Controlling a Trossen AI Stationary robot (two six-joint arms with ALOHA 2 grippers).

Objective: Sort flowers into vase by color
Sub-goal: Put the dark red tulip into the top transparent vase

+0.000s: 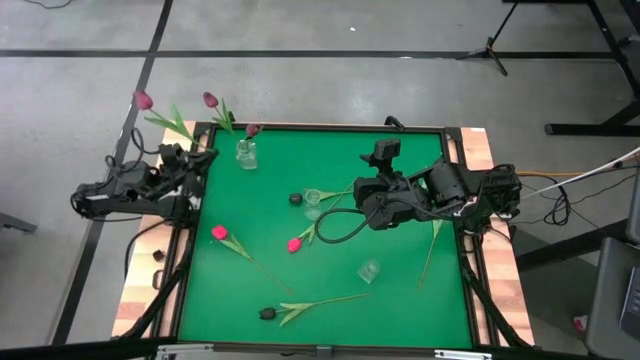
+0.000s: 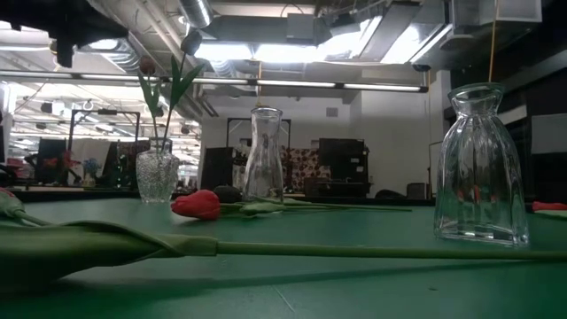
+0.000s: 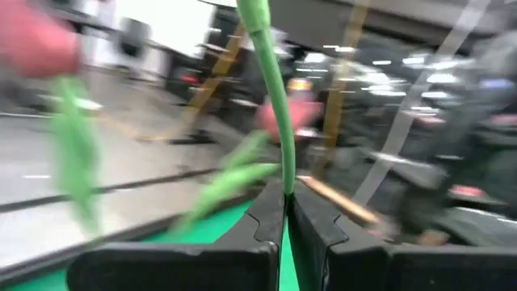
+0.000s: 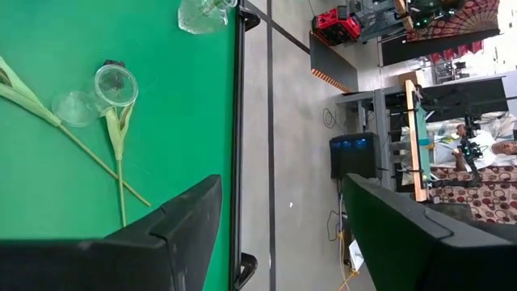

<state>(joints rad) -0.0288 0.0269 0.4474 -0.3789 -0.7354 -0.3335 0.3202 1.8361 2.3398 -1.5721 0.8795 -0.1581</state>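
**Mauve tulip being carried at the table's far-left corner**

A thin green stem [image 3: 279, 121] is being pinched between the closed fingers of the left claw [image 1: 196, 160], just beside the small clear glass vase [image 1: 246, 153] already holding tulips. The right claw [image 1: 372, 205] is being held wide apart and empty over mid-table. Pink-red tulips [image 1: 220, 233] are lying loose on the green felt table [image 1: 400, 290]. The stems are judged light, springy and slippery; a grip low on the stem is being favoured.
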